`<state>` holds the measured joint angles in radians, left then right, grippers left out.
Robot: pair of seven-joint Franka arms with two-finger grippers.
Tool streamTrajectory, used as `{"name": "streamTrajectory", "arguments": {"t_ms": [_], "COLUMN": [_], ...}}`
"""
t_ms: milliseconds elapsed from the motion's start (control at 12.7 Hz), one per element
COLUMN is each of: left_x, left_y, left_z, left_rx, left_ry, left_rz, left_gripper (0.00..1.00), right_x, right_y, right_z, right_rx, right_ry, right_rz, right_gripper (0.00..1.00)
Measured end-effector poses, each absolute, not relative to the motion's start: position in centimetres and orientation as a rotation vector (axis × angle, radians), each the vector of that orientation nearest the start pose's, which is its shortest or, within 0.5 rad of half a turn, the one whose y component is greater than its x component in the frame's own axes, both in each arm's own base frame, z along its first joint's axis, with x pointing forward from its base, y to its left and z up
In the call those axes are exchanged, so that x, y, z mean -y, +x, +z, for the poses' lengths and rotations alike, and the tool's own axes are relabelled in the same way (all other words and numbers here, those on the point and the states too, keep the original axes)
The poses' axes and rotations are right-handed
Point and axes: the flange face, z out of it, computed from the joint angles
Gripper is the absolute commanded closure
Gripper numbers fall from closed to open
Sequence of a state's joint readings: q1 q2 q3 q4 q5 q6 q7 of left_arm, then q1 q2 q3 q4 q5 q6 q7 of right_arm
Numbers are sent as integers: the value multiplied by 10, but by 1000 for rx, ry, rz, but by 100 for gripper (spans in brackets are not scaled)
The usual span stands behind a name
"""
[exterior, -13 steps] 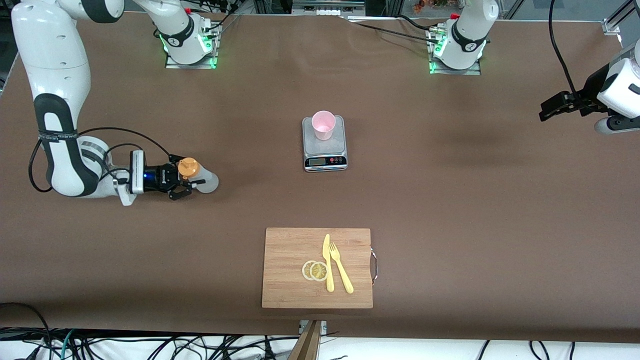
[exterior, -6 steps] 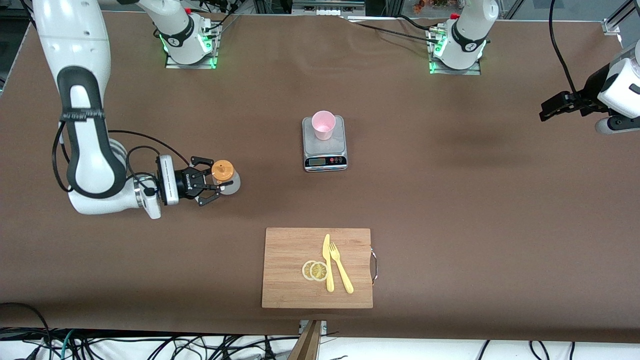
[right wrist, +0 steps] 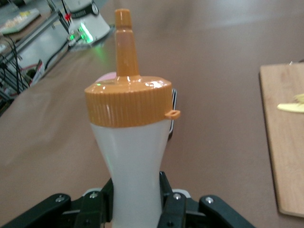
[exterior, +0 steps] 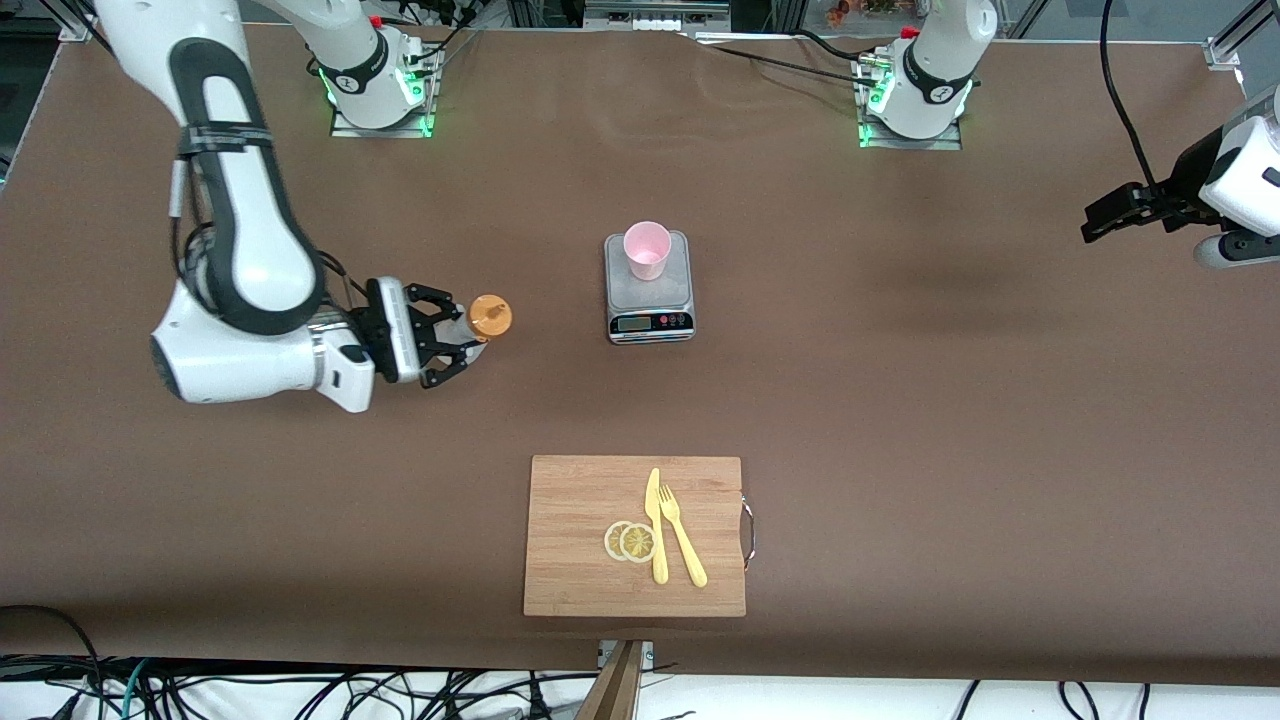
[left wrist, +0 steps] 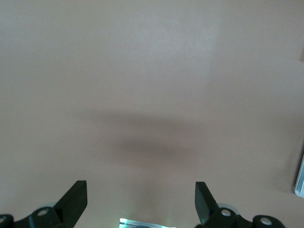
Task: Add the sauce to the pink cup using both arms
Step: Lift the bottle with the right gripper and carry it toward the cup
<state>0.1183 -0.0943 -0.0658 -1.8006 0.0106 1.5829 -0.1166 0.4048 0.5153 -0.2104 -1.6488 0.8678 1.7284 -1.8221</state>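
Brown table [exterior: 900, 400], scale [exterior: 649, 290], wooden cutting board [exterior: 580, 540]

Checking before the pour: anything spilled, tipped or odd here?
Only the bottle's tilt stands out. The right pincer holds the sauce bottle tilted, capped; the pink cup stands upright on the scale; no spills show.

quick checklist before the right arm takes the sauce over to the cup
1. Grip: right hand shut on the sauce bottle, low on its body: ok.
2. Bottle attitude: tilted, orange cap leaning toward the scale side.
3. Nozzle open: cannot tell.
4. Target: pink cup upright on the scale, mouth uncovered: ok.
5. Path: bare table between bottle and scale; the cutting board lies nearer the front camera, off the line: ok.
6. Left hand open, waiting over the left arm's end of the table, away from the cup: ok.
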Motion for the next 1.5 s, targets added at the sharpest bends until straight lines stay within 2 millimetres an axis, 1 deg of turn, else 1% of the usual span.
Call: {"name": "streamTrajectory", "arguments": {"t_ms": [158, 316, 474, 553, 711, 789, 868, 947, 1184, 1263, 1500], "left_x": [-27, -28, -28, -28, -28, -28, -28, -28, -30, -31, -35], "left_y": [517, 517, 517, 517, 517, 517, 517, 517, 518, 518, 518], "left_z": [568, 568, 568, 568, 568, 568, 568, 568, 567, 567, 565], "left_rx": [264, 265, 266, 266, 266, 266, 267, 267, 271, 275, 286], "left_ry": [-3104, -3104, -3104, -3104, -3104, -3104, -3104, -3104, -3104, -3104, -3104], "left_rz": [192, 192, 192, 192, 194, 194, 194, 194, 196, 197, 203], "left_gripper": [0, 0, 0, 0, 0, 0, 0, 0, 0, 0, 0], "right_x": [-241, -265, -287, -300, -333, -347, -357, -363, -368, -373, -398], "right_y": [604, 592, 579, 572, 551, 541, 534, 530, 521, 516, 497], "right_z": [308, 303, 301, 302, 311, 316, 320, 322, 323, 323, 324], "right_rx": [1801, 1852, 1921, 1955, 2012, 2040, 2070, 2095, 2149, 2164, 2213], "right_ry": [-1612, -1632, -1702, -1747, -1839, -1872, -1889, -1892, -1911, -1931, -1966], "right_rz": [-231, -154, -21, 49, 170, 208, 233, 246, 295, 317, 362], "right_gripper": [93, 93, 93, 92, 92, 92, 91, 91, 91, 91, 91]}}
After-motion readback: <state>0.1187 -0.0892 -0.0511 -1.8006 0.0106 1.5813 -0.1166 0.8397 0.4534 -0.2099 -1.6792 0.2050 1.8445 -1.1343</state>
